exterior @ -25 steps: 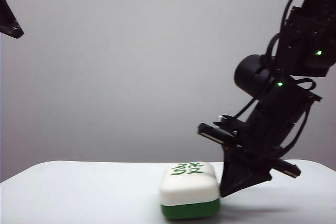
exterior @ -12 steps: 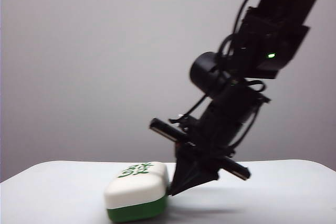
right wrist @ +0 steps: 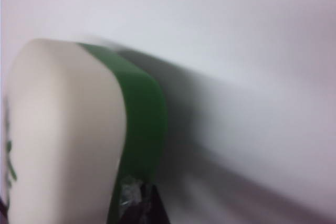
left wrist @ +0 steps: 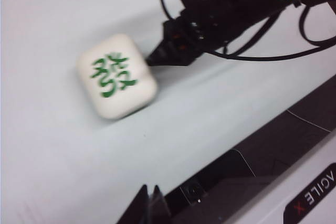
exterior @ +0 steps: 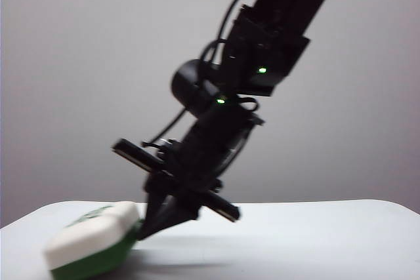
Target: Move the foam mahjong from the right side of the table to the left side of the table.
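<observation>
Item: foam mahjong (exterior: 92, 244), white top over green base, green characters on the upper face. Present place: far left of the table (exterior: 315, 240) in the exterior view, lying directly against the tip of the right gripper (exterior: 146, 231), on the side away from the arm. It sits tilted, the edge nearest the gripper lifted

Change over the last second: the tile has travelled from right of centre, past the middle, to the left end of the tabletop. The right arm has swept across with it, its tip behind the tile throughout. The tile was level at the start and now leans

Right gripper: fingers drawn together to a single point, pressed on the tile's green layer (right wrist: 142, 129) and not wrapped around it; a push, not a grasp. Its tip (right wrist: 139, 203) shows at the edge of its own wrist view, touching the green band

Left gripper (left wrist: 149, 205): only a dark tip visible at the edge of its wrist view, above the table, well apart from the tile (left wrist: 116, 75); its jaws are shut. It takes no part

Status, as judged: transfer largely done; tile is on the left side. Remaining concern: it nears the table's left edge and is tipped, so further pushing could roll it over or send it off
</observation>
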Tool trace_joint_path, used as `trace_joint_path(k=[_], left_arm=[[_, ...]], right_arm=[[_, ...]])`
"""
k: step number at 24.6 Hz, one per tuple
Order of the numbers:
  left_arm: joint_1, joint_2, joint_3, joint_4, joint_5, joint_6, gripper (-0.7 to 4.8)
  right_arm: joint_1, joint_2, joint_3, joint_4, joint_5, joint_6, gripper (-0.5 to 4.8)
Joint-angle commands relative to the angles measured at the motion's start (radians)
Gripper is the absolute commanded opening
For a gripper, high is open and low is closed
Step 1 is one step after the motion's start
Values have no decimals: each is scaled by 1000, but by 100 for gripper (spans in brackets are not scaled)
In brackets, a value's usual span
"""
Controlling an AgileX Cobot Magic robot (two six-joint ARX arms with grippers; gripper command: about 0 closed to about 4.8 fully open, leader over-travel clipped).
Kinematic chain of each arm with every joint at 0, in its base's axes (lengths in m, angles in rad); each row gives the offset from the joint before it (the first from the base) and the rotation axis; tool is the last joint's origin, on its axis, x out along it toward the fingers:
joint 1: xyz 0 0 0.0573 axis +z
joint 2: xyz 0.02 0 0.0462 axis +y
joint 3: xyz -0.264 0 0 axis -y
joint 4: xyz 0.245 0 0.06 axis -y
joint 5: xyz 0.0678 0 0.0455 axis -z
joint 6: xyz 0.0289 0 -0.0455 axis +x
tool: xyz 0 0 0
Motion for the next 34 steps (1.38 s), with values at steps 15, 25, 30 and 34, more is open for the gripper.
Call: trace_joint_path(k=[15, 25, 30, 34], left_arm=[[0, -35, 4, -161, -66, -22, -5], [0, -55, 4, -160, -152, -23, -5], [0, -56, 4, -152, -183, -23, -5], [0, -60, 3, -81, -243, -32, -5]], right_arm=[[76, 132, 164, -26, -29, 59, -5], [16, 25, 164, -248, 0, -112, -5], [-16, -93, 163, -420, 26, -299, -5], [-47, -243, 161, -472, 50, -384, -5]])
